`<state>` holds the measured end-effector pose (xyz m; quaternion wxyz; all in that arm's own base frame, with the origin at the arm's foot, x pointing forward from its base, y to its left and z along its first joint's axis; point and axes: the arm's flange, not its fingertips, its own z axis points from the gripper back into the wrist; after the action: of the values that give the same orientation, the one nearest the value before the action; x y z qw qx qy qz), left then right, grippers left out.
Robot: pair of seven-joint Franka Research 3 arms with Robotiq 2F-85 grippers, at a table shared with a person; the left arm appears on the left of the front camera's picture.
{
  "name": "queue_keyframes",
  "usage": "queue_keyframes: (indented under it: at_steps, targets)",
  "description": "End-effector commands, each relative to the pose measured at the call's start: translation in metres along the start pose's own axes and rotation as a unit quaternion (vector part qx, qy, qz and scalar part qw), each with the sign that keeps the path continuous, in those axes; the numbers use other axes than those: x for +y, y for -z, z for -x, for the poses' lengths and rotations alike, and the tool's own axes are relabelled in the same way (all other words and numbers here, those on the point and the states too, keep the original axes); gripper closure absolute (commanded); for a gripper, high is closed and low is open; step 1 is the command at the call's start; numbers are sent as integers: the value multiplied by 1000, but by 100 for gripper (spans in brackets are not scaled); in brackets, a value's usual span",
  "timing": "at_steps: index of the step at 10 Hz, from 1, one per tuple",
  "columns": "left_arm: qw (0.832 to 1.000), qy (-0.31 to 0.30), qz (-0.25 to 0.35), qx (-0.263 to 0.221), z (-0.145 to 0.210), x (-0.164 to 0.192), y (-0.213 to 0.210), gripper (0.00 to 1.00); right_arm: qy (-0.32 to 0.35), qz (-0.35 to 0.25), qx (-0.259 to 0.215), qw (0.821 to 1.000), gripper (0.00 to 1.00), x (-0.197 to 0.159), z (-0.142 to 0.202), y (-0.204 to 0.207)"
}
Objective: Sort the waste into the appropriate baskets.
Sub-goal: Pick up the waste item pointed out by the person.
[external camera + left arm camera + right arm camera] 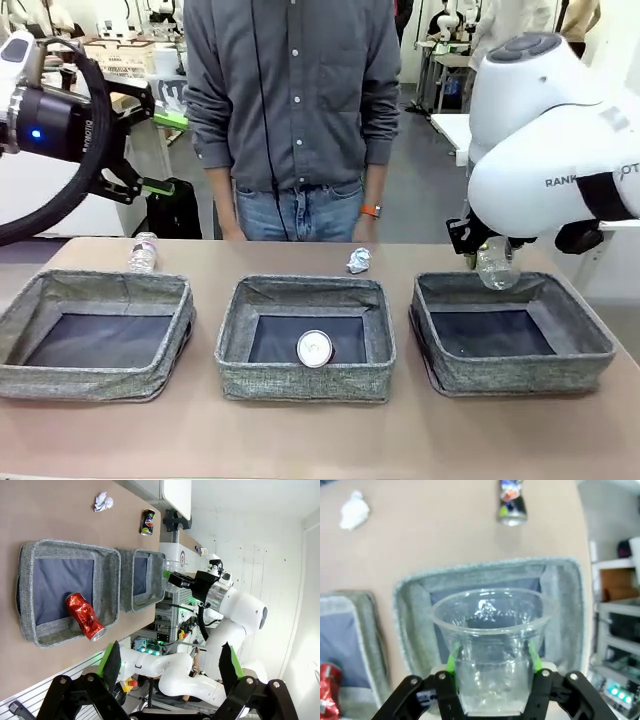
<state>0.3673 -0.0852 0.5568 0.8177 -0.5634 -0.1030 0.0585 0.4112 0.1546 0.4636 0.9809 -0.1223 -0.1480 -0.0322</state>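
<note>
Right jaws clamp a clear, wide-mouthed plastic cup (pixel 490 630).

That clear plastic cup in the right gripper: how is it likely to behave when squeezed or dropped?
The clear cup looks thin-walled and empty, so probably light, and it may flex or crack if the right gripper squeezes harder. Its smooth sides could slip. Released over the right basket, its round body would likely roll on landing.

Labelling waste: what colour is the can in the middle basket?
The can is red; left wrist view.
</note>
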Motion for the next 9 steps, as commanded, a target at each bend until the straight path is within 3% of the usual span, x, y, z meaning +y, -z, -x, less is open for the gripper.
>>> queue_keyframes:
  at_steps: [1,2,3,4,6,9]
  targets:
    - [1000,9,2,1,0,1,-1,0,8,6,19,1000,42,-4,-28,-8]
    - [1000,9,2,1,0,1,-1,0,8,6,19,1000,42,-4,-28,-8]
    - [1000,9,2,1,0,1,-1,0,5,3,3,1000,42,-2,-7,-1]
    - [1000,9,2,1,0,1,-1,0,-24,23,-5,999,42,19,-7,-15]
    - [1000,9,2,1,0,1,-1,0,3,21,-31,999,42,50,-8,-104]
    - [1000,9,2,1,0,1,-1,0,6,-51,25,998,42,94,24,-230]
